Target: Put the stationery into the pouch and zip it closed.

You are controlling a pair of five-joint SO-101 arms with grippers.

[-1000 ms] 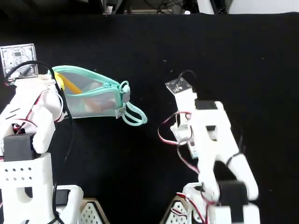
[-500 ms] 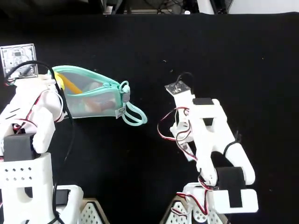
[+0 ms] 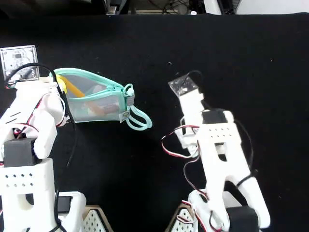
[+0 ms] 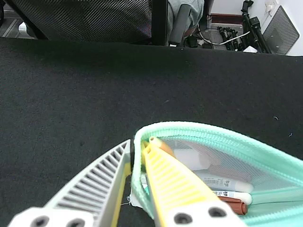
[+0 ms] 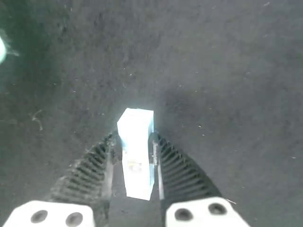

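Mint mesh pouch (image 3: 96, 101): lies on the black counter (image 3: 251, 53), left half in the high view, mouth open at the end nearest the left arm, zip not drawn. Through the mesh in the left wrist view: white pens (image 4: 222, 183), a brown-capped pen (image 4: 233, 202) beside them, a pale block (image 4: 191, 158) deeper in, possibly an eraser, hard to tell through the mesh. Mint cord loops (image 3: 138, 119) at the pouch's other end, flat on the counter, just beside the zip pull (image 3: 128, 90).

Left gripper (image 4: 136, 147): fingers clamped on the pouch rim, yellow finger inside the mouth, grey finger outside, rim fabric pinched between.

Right gripper (image 5: 134, 138): fingers closed on a small white and light-blue block (image 5: 136, 158), squeezing its two long sides, one end poking out past the fingertips. Hangs over bare counter right of centre in the high view, well apart from the pouch, cord loops lying between the two. Red and white wires (image 3: 170, 137) looping off that arm's side.
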